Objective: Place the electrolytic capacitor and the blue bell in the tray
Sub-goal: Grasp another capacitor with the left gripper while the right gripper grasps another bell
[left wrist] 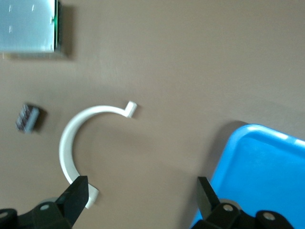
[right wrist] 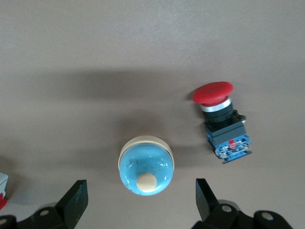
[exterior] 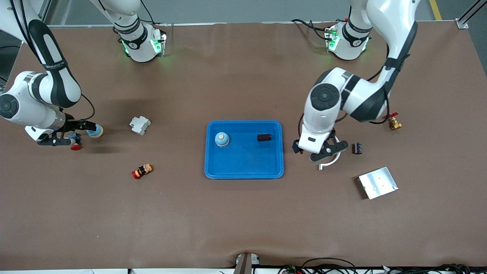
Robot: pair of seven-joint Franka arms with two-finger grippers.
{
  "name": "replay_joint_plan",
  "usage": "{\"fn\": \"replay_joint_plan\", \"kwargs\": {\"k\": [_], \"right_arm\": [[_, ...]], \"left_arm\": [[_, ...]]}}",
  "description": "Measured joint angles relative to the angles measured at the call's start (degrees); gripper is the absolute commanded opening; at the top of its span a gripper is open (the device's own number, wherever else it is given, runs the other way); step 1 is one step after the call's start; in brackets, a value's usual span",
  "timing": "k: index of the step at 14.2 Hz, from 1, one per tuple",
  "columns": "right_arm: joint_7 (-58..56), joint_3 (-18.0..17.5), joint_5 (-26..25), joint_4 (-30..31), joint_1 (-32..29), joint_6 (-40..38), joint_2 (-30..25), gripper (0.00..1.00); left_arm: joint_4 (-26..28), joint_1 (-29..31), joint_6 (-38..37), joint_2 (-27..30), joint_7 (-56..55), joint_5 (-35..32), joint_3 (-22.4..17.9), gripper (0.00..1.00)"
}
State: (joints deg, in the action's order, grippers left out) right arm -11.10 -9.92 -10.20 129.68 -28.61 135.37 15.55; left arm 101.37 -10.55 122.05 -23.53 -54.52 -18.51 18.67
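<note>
Front view, glossy blue tray (exterior: pixel 244 167) holding domed bell (exterior: pixel 222 139), dark cylindrical capacitor (exterior: pixel 264 137), both pincers released.

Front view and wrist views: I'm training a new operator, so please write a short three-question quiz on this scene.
1. True or false: the tray holds nothing.
2. What lies on the table under the open right claw? A a cup; B a blue bell; C a spoon.
3. Which claw hangs over the white curved clip?
Key: 1 false; 2 B; 3 the left claw.
</note>
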Motion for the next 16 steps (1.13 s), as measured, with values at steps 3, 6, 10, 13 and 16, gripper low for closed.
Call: {"fn": "replay_joint_plan", "kwargs": {"k": [3,6,10,13,16], "right_arm": [[0.0,0.0,0.0,1.6,-0.2,2.1,0.4,1.0],[0.0,0.0,0.0,1.9,-0.5,3.8,1.2,1.0],[0.0,0.0,0.0,2.3,-1.6,7.2,3.7,1.0],[0.0,0.0,0.0,2.3,-2.1,7.8,4.5,1.0],[0.0,-0.1,0.0,2.4,-2.1,7.8,4.6,1.0]], "left_arm": [[0.4,8.2,0.6,0.2,10.7,0.8,4.4,1.0],[4.5,18.4,4.3,1.4,19.7,0.8,10.4,1.0],[10.5,29.7,6.0,4.4,30.6,0.8,15.0,1.0],[15.9,35.2,10.3,6.2,35.9,0.8,17.5,1.0],[22.6,38.2,16.9,7.6,39.8,0.8,17.8,1.0]]}}
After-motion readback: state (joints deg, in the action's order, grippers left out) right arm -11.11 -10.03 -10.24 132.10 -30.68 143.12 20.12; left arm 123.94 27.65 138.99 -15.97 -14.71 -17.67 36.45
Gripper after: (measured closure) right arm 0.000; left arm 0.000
